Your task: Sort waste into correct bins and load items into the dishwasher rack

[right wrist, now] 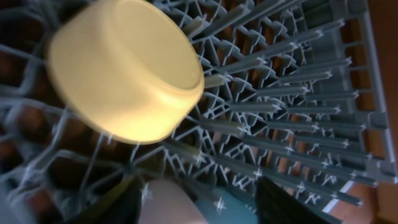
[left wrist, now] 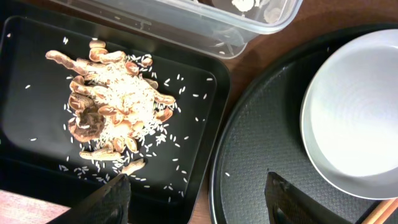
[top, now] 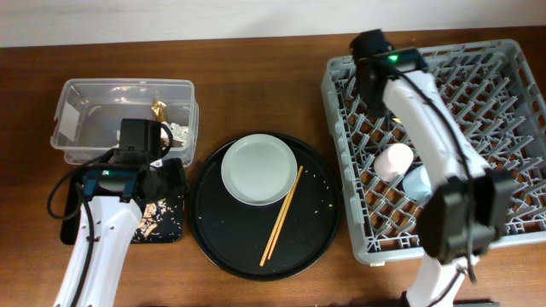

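Note:
My left gripper (left wrist: 196, 199) (top: 166, 183) is open and empty, hovering over the gap between the shallow black tray (left wrist: 25, 56) (top: 171, 232) and the round tray. Food scraps with rice (left wrist: 112, 109) lie in the black tray. The clear tub (top: 85, 94) holds the brown-gold wrapper (top: 158, 109) and white tissue (top: 179, 130). The grey-green plate (top: 258, 169) (left wrist: 354, 112) and chopsticks (top: 281, 215) lie on the round tray. My right gripper (right wrist: 199, 205) (top: 374, 85) is open and empty over the rack (top: 503, 77). The yellow bowl (right wrist: 124, 68) sits upside down on the pegs. The pink cup (top: 394, 162) and blue cup (top: 418, 181) stand in the rack.
The large round black tray (top: 320, 217) lies between the bins and the rack, with a few crumbs on it. Bare wooden table (top: 256, 94) shows behind it. The right arm crosses the rack's left half and hides the yellow bowl in the overhead view.

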You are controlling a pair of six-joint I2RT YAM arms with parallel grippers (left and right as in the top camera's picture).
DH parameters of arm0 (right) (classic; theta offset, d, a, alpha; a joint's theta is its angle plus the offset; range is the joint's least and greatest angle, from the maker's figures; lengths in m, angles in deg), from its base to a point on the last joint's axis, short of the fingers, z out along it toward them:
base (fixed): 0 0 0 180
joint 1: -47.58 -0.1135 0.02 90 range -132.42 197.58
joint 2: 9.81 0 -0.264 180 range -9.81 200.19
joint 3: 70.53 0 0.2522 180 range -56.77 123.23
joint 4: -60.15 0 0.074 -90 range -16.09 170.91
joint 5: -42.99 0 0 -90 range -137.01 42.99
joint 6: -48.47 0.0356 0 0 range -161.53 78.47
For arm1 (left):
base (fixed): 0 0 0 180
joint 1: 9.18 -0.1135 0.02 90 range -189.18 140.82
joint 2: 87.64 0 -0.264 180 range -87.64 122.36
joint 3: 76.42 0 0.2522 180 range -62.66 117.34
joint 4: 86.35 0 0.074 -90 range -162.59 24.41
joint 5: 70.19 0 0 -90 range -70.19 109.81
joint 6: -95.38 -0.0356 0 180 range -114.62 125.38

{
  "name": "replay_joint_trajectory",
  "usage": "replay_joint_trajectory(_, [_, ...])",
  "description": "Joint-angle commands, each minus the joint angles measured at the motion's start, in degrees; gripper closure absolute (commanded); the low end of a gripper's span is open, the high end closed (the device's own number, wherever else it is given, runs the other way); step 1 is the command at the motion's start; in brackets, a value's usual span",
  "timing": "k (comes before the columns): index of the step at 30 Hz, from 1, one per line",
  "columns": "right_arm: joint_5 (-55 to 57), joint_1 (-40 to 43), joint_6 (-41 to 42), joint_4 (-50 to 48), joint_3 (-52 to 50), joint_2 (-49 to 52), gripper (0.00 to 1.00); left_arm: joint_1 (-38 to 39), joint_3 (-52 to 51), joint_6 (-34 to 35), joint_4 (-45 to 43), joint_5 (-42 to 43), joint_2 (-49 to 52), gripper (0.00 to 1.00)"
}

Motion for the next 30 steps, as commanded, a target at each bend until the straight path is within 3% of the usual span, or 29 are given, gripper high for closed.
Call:
replay_joint_trajectory(1, [-11.5, -0.3, -2.3, 3.8, 0.3, -9.2, 0.1, -0.2, 0.2, 0.8, -0.4, -0.9, -1.0, 0.31])
replay_joint_trajectory(4, [-45.7, -0.7, -14.2, 7.7, 0.2, -12.4, 0.07, -0.2, 0.2, 0.8, -0.4, -0.9, -1.0, 0.28])
replay_joint_trajectory(5, [-49.0, -1.6, -14.9, 7.9, -0.2, -12.1, 0.06, -0.2, 0.2, 0.8, -0.4, -0.9, -1.0, 0.28])
replay_joint_trajectory(9, [-49.1, -10.4, -11.0, 0.4, -13.4, -11.4, 0.07, -2.0, 0.2, 2.5, 0.8, -1.0, -1.0, 0.26])
replay_joint_trajectory(13, [-46.4, -17.4, -0.7, -20.4, -30.4, -10.9, 0.2, -2.1, 0.2, 2.6, 0.9, -0.8, -1.0, 0.25])
replay_joint_trajectory(16, [-45.8, -19.9, 4.9, -27.7, -36.0, -7.1, 0.26, -2.1, 0.2, 2.6, 0.9, -0.8, -1.0, 0.25])
replay_joint_trajectory(18, [-45.6, -20.7, 6.3, -28.8, -36.0, -4.9, 0.39, -2.1, 0.2, 2.6, 0.9, -0.8, -1.0, 0.25])
replay_joint_trajectory(19, [-45.6, -20.7, 6.3, -28.9, -36.0, -4.7, 0.61, -2.1, 0.2, 2.6, 0.9, -0.8, -1.0, 0.24])
replay_joint_trajectory(22, [-45.6, -20.6, 6.5, -28.9, -36.0, -4.7, 0.88, -2.1, 0.2, 2.6, 0.9, -0.7, -1.0, 0.25])
replay_joint_trajectory(25, [-45.7, -20.4, 7.5, -30.3, -35.9, -4.7, 0.9, -2.1, 0.2, 2.6, 0.9, -0.2, -1.0, 0.25])
replay_joint_trajectory(27, [-45.9, -20.4, 7.5, -30.3, -35.8, -4.7, 0.75, -2.1, 0.2, 2.6, 0.9, -0.2, -1.0, 0.24])
replay_joint_trajectory(30, [-47.7, -20.4, 10.1, -28.0, -35.7, -5.2, 0.73, -2.1, 0.2, 2.6, 0.9, -0.2, -1.0, 0.24])
